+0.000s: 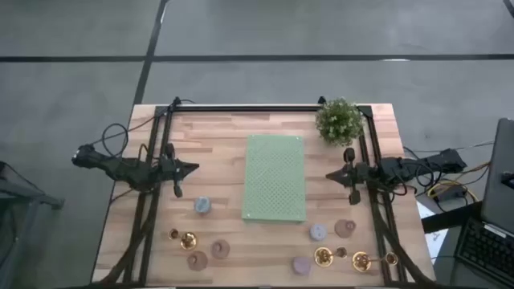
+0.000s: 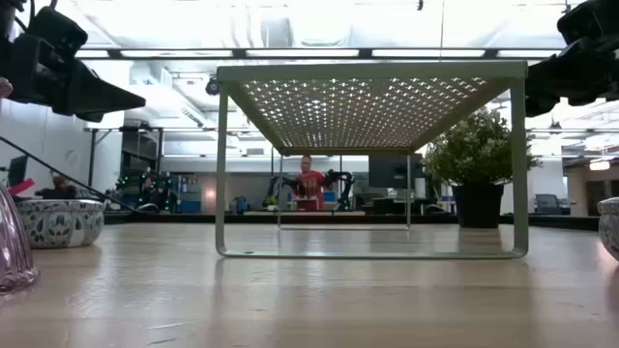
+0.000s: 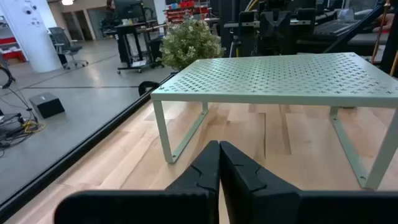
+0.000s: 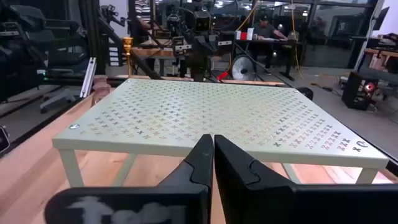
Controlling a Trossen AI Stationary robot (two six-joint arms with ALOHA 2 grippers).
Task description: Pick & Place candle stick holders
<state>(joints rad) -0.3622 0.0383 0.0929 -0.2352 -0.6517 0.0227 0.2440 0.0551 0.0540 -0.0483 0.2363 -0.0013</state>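
Nearest the front edge of the wooden table (image 1: 221,144) lie the candle holders, in two loose groups. On the left side, a small gold holder (image 1: 186,239) sits beside two pinkish round cups (image 1: 218,250), with a blue-grey cup (image 1: 202,205) a little farther back, near the left arm. On the right side, a lavender cup (image 1: 301,266) and gold holders (image 1: 324,257) sit close to the edge (one gold piece (image 1: 361,262) lies right at the table's frame), and behind them stand a pale blue-grey cup (image 1: 318,233) and a pink cup (image 1: 344,228). None of them is touched by either arm.

Farther in, the left gripper (image 1: 192,168) hangs above the table left of the green rack, its two dark fingers (image 3: 208,171) pressed together with nothing between them. The right gripper (image 1: 331,175) faces it from the other side of the rack, fingers (image 4: 202,158) likewise closed and empty. Both point toward the middle.

Between them stands the pale green perforated rack (image 1: 275,177), a small raised shelf on thin legs (image 2: 223,174), its top bare. From table height a patterned bowl (image 2: 58,220) and a pinkish glass piece (image 2: 14,253) show at one edge.

Beyond the rack, at the far right corner, sits a leafy potted plant (image 1: 338,120). Behind the table, in the room, a person (image 2: 309,184) stands by some desks.
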